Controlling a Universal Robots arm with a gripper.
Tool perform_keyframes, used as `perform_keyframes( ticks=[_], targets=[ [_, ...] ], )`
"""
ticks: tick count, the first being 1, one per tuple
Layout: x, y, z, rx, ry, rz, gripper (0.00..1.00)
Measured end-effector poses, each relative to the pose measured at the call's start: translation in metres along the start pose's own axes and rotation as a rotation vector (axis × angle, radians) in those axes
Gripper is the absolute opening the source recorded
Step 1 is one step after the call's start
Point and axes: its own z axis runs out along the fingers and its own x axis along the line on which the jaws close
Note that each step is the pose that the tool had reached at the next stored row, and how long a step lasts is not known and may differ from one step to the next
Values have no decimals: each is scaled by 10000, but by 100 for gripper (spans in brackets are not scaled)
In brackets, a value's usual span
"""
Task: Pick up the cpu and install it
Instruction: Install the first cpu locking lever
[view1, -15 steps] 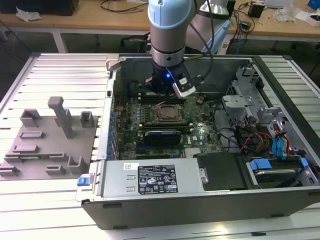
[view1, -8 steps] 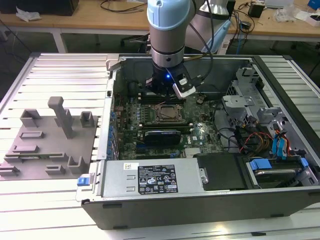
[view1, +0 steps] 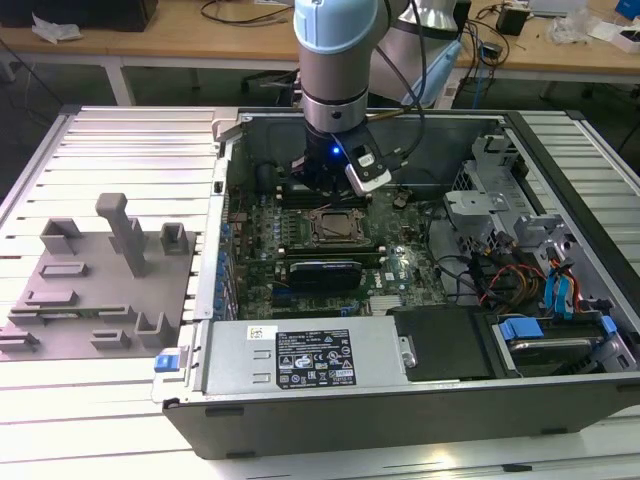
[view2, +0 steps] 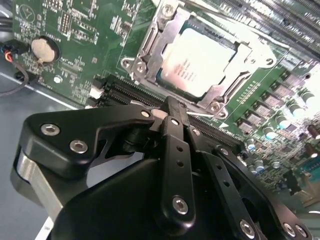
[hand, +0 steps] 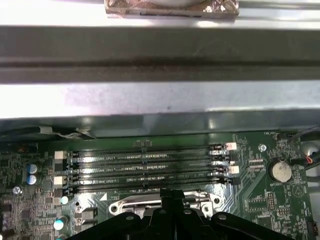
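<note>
In the exterior view my gripper (view1: 325, 188) hangs inside the open computer case (view1: 400, 410), over the far edge of the socket (view1: 335, 228) on the green board (view1: 300, 290). In the second wrist view the cpu (view2: 197, 62) lies seated in the socket's metal frame (view2: 150, 45), close to my closed, empty jaws. In the first wrist view the memory slots (hand: 145, 167) lie just past my jaws.

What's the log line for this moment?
cpu: lying in socket | gripper: near socket, clear of cpu | case: open
</note>
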Motion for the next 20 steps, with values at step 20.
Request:
perform_keyframes(
  ticks=[20],
  targets=[
    [64, 198, 117, 718, -439, 1387, 11]
  ],
)
